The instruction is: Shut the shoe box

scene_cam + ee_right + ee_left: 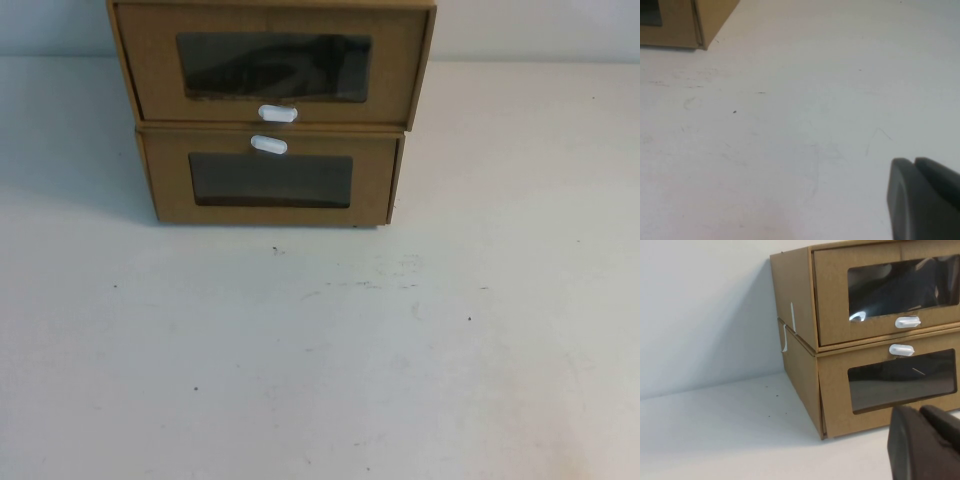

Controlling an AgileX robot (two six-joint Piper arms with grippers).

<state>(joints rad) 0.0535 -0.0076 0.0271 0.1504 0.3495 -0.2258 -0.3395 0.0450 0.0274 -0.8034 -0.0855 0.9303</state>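
Brown cardboard shoe box (pixel 272 62) with dark window and white pull tab (pixel 277 114) sits atop a matching brown box (pixel 270 180) on a white, speckled desk (pixel 320 360); both grippers, left gripper (pixel 925 445) and right gripper (pixel 922 200), are black.

Both our grippers are sitting low and clear of the work.

In the high view we are seeing neither of our arms. In the left wrist view our left gripper (pixel 935 440) is showing only as dark finger ends at the frame's corner, the two fingers (pixel 907 445) lying close together with a thin seam between them, gripping nothing. In the right wrist view our right gripper (pixel 920 197) is showing the same way, its dark fingers (pixel 905 200) pressed near one another, hovering above the table and holding nothing.
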